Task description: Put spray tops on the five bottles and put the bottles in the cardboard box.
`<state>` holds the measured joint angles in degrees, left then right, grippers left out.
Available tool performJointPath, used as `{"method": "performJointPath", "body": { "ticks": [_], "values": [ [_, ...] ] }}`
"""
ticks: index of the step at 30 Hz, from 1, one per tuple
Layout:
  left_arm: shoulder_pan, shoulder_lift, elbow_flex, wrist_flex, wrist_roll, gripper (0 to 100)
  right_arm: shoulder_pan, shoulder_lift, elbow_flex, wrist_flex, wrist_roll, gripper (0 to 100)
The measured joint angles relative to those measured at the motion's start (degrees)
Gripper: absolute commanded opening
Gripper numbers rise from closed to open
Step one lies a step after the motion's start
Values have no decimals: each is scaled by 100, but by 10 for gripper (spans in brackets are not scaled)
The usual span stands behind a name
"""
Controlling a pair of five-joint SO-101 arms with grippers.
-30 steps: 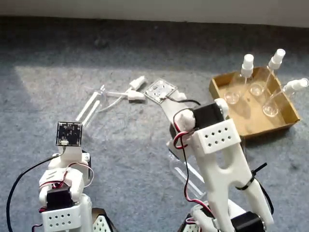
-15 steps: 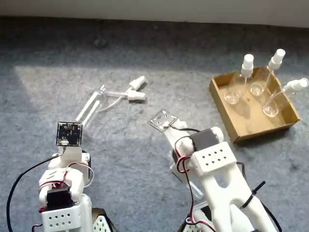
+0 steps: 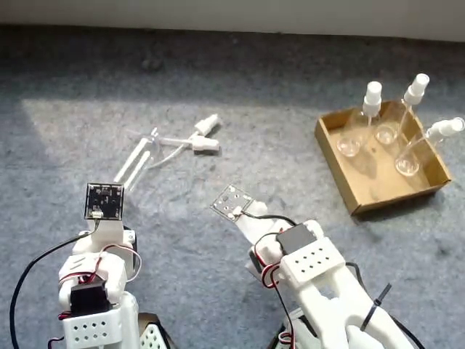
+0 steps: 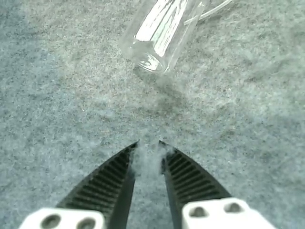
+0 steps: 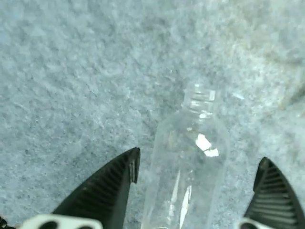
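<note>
In the right wrist view a clear uncapped bottle (image 5: 188, 176) lies on the grey carpet between the fingers of my right gripper (image 5: 200, 157), which is open wide and not touching it. My left gripper (image 4: 150, 144) is shut on nothing, just short of the base of a second clear bottle (image 4: 162, 28) lying on the carpet. That bottle (image 3: 138, 160) lies left of centre in the high view, with two loose white spray tops (image 3: 208, 123) (image 3: 205, 145) beside it. The cardboard box (image 3: 336, 167) at the right holds three bottles with spray tops (image 3: 372, 94).
The right arm (image 3: 312, 269) stands low at the near edge, its wrist camera (image 3: 232, 202) pointing toward the middle. The left arm (image 3: 102, 276) is at the near left. Grey carpet covers the whole surface.
The right arm has drawn back from near the loose spray tops toward the near edge and lowered. The left arm, bottles and box have not moved.
</note>
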<state>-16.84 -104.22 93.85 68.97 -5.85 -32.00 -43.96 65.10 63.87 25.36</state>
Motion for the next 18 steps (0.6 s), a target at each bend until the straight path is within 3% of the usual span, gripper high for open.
{"method": "performJointPath", "body": {
  "ticks": [18],
  "values": [
    [0,0,0,0,0,31,114,1345,-26,-879,-202,338]
  ]
}}
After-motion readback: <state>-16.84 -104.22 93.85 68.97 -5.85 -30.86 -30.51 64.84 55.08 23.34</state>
